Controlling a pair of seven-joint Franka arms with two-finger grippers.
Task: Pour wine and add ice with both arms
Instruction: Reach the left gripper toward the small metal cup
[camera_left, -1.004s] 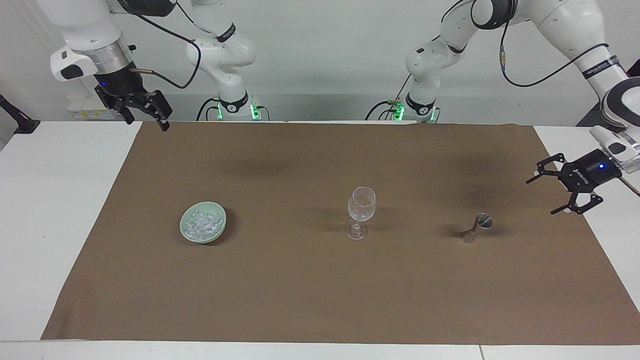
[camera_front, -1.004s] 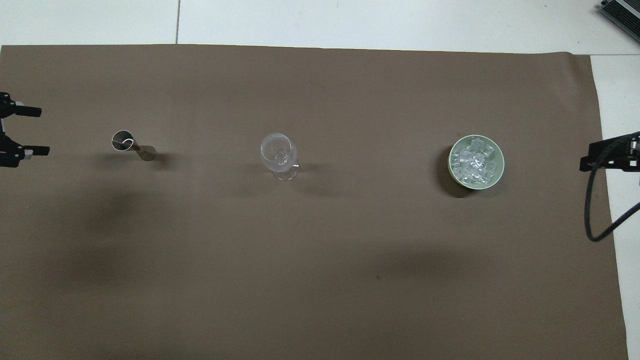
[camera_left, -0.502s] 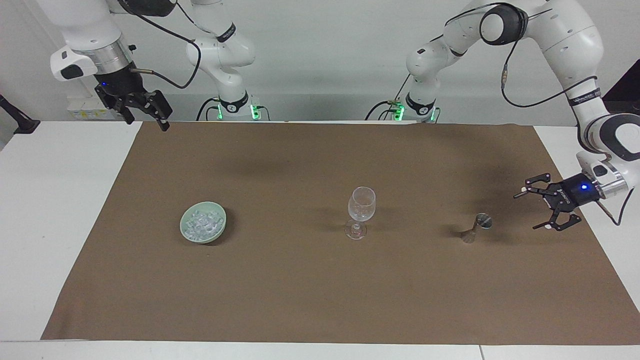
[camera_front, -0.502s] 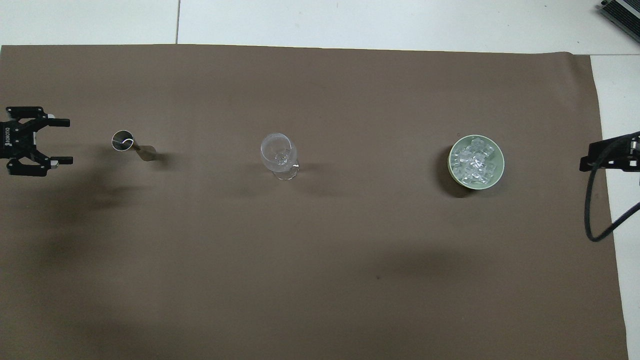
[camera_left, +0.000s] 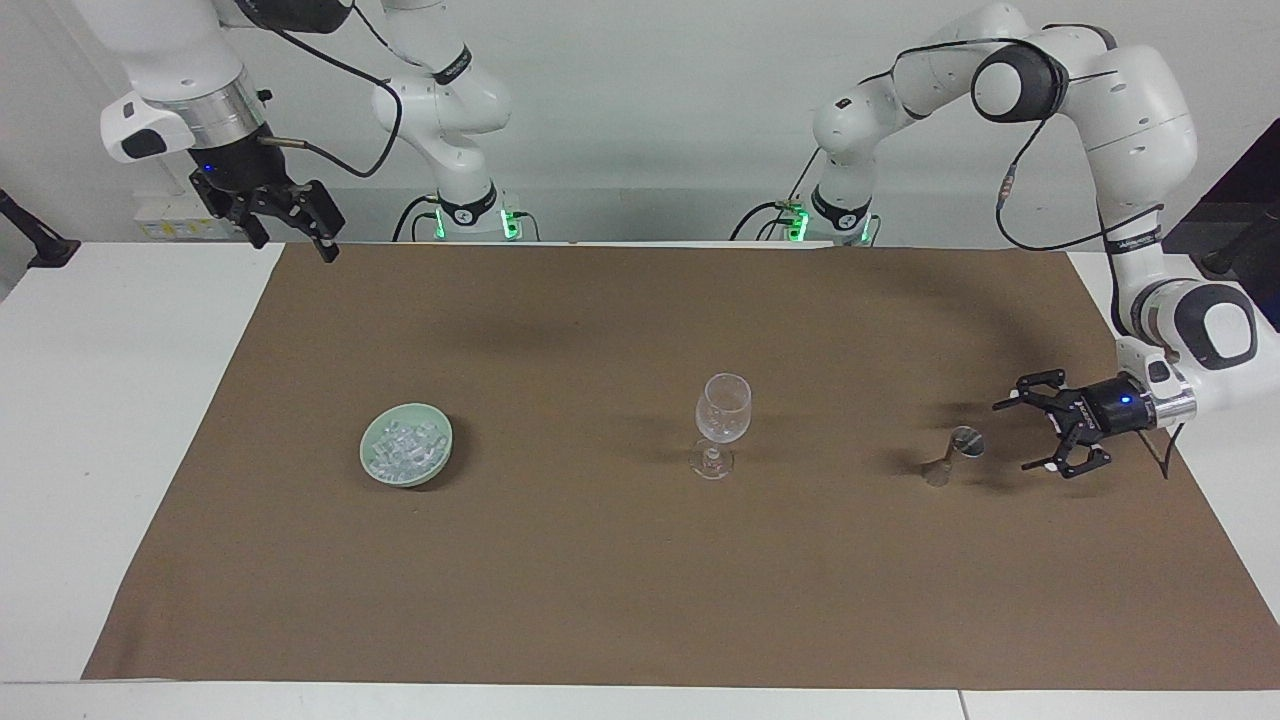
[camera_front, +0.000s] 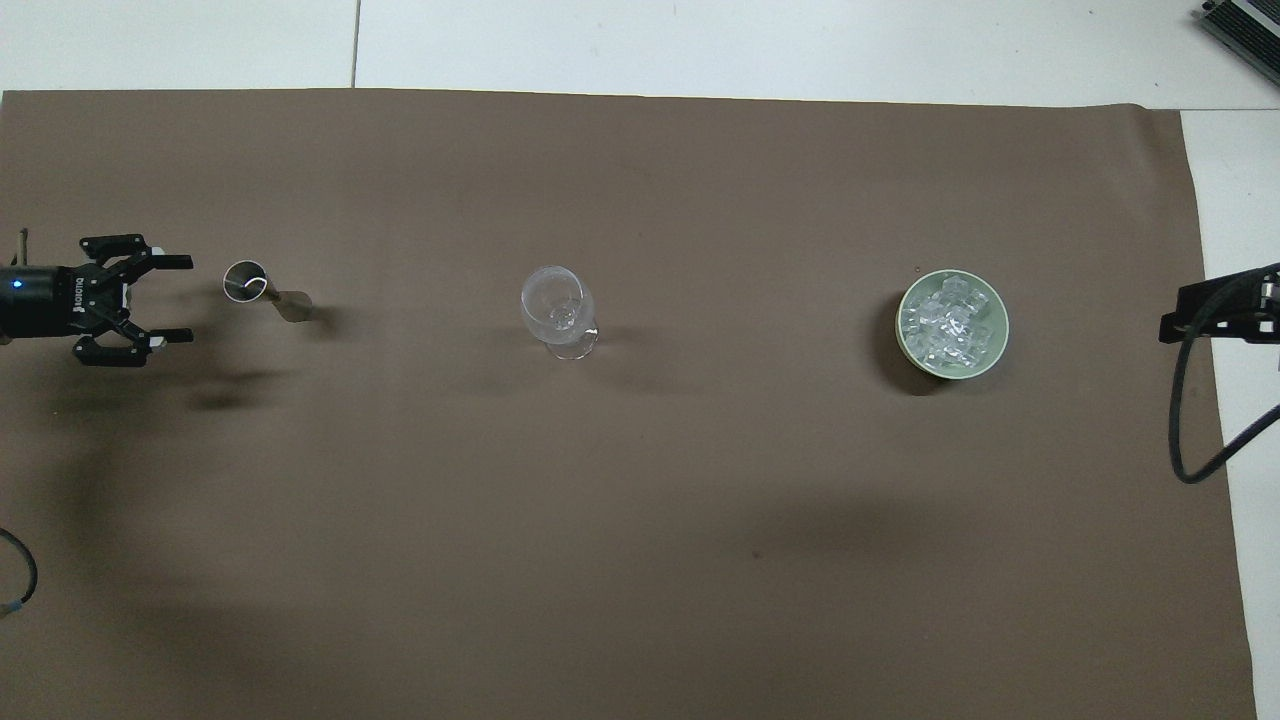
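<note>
Left gripper (camera_left: 1020, 435) low over the brown mat (camera_left: 640, 600), fingers spread wide, pointing at the small metal measuring cup (camera_left: 957, 450) just beside it, not touching; the wine glass (camera_left: 722, 420) stands mid-mat, the green bowl (camera_left: 371, 461) of ice (camera_left: 405, 447) toward the right arm's end; right gripper (camera_left: 295, 225) waits high over the mat's corner, fingers apart, empty.

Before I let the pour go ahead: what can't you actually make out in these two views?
- Wine in the metal jigger: too small, colourless, both views.
- Wine glass: any liquid inside unreadable.
- Right gripper: cut off by the overhead view's edge.
- Left gripper, open beside the jigger: its arm is outside the overhead view.
</note>
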